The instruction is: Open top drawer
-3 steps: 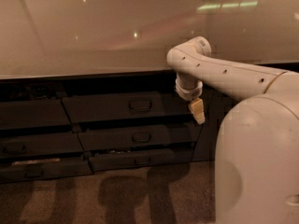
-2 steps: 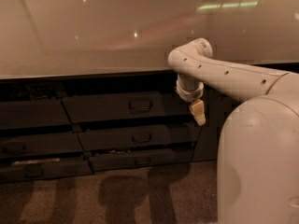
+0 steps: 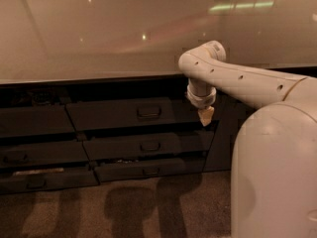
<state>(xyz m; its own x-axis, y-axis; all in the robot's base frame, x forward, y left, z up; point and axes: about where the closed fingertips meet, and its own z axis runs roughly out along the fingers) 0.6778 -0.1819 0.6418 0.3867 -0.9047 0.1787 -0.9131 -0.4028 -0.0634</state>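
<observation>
Little moved: gripper [image 3: 205, 116] hangs centre-right, beside top drawer [image 3: 104, 115] right end; open or closed unclear. Drawer likely rigid, heavyish; hook centred loop handle [image 3: 148, 112]

The gripper [image 3: 205, 115] hangs under the arm [image 3: 247, 81], at the right end of the top drawer [image 3: 119, 114]. It shows only as a pale stub, and I cannot tell whether it touches the drawer front. The robot's white body [image 3: 275, 172] runs off the right and bottom edges and covers only the right end of the dark cabinet [image 3: 223, 138] behind it. The left-hand drawers [image 3: 29, 120] are cut by the left edge. The shadowed gap [image 3: 44, 94] under the countertop [image 3: 99, 43] hides its contents. A pale streak [image 3: 37, 171] above the lowest left drawer [image 3: 49, 181] is unreadable.
</observation>
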